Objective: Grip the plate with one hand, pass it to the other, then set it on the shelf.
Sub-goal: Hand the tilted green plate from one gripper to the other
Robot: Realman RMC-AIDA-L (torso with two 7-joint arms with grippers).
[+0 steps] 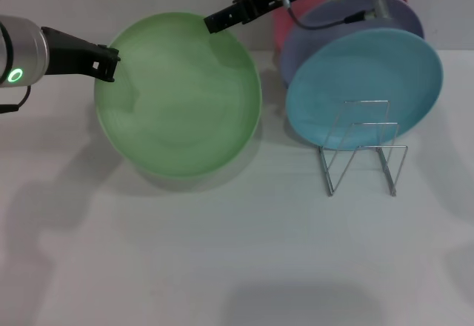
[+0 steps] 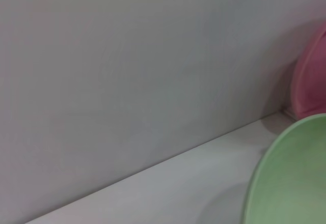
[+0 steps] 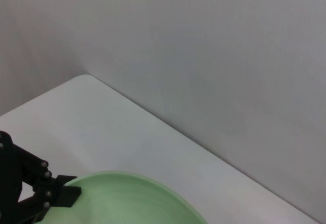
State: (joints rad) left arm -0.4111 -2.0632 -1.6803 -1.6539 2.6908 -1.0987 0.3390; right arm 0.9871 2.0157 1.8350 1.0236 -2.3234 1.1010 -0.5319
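Pinching the light green plate [image 1: 181,96] at two spots on its rim, both grippers appear clamped on it at once. The left gripper [image 1: 111,63] grips the rim on the side toward the bench's left edge, and the right gripper [image 1: 212,22] grips the rim facing the back edge. The plate hangs tilted above the bench's left-centre.

By my judgement the handover is midway: neither gripper has let go, and placing remains. The wire dish rack [image 1: 363,148] stands right of centre, already propping a turquoise plate [image 1: 364,85]. Each arm reaches inward from its own side.
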